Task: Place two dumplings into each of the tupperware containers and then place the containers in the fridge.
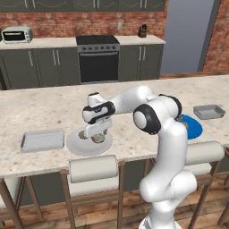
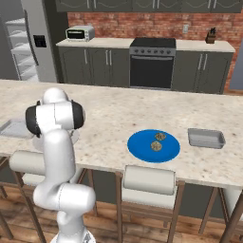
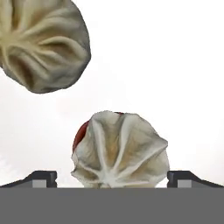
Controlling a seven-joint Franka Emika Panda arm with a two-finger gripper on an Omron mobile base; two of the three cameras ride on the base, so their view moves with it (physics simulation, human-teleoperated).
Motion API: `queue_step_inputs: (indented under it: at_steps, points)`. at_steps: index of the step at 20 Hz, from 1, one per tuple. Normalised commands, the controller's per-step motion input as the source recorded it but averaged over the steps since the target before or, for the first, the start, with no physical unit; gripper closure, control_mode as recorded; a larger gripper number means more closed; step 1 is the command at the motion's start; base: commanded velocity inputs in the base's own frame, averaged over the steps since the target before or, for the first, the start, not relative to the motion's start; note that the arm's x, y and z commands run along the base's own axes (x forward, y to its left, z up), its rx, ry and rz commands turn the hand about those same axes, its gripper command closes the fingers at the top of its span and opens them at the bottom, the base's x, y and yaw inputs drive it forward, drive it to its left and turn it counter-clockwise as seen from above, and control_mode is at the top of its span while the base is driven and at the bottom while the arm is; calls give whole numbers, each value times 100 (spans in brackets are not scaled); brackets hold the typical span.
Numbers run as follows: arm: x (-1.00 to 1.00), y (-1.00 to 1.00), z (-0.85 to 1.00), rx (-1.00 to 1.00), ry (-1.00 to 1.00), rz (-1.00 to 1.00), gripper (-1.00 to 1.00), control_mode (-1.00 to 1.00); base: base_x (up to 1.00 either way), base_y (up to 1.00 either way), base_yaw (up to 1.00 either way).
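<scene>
Claw stood fully spread and empty, low over the white plate on the tabletop. One tupperware container lay just beside that plate, the other well apart. One dumpling sat between the fingertips, ungripped. Judged step: first pickup. Next move calls for closing on it and lifting.

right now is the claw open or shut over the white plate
Open. In the hand view the claw has its two fingertips spread wide on either side of a dumpling on the white plate, not touching it.
</scene>
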Motion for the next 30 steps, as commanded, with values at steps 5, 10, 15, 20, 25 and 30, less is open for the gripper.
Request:
queue_step_inputs:
  at_steps: [5,10,15,20,25,30]
  points:
    - [25,0,-35,0,0,-6,-100,-100,0,0,0]
    - [-22,0,-60,-3,2,-13,-100,-100,0,0,0]
    - [-28,-7,-19,4,1,-23,100,-100,0,0,0]
    - [-54,1,1,7,1,-42,100,-100,0,0,0]
    - [-51,17,73,7,0,-46,100,-100,0,0,0]
    - [-8,97,49,-2,1,-48,100,-100,0,0,0]
